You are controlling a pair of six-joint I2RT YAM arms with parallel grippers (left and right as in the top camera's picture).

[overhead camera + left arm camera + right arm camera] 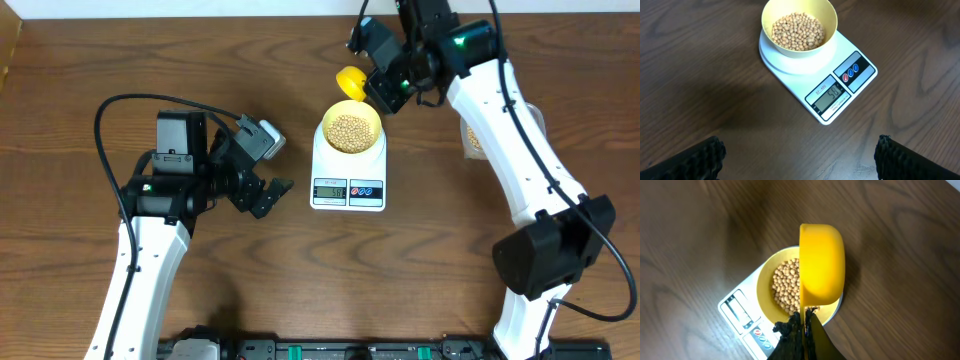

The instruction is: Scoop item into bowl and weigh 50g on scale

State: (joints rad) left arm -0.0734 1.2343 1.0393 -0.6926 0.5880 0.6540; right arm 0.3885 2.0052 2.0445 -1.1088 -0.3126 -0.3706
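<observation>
Dark wood-grain bench (60,100) under both arms, and the scale (348,190) sits mid-bench, display edge toward me, with the bowl (799,54) on its platform holding a mound of beans (799,30). My right pincer (802,325) is pressed together on the handle of the yellow scoop (822,262), holding it just above the bowl's far rim, handle running back toward my wrist, cup rolled onto its side, so the right arm is the one placed to add or trim. Left pincer (800,160) hangs spread and empty off the scale's left, not touching it.
</observation>
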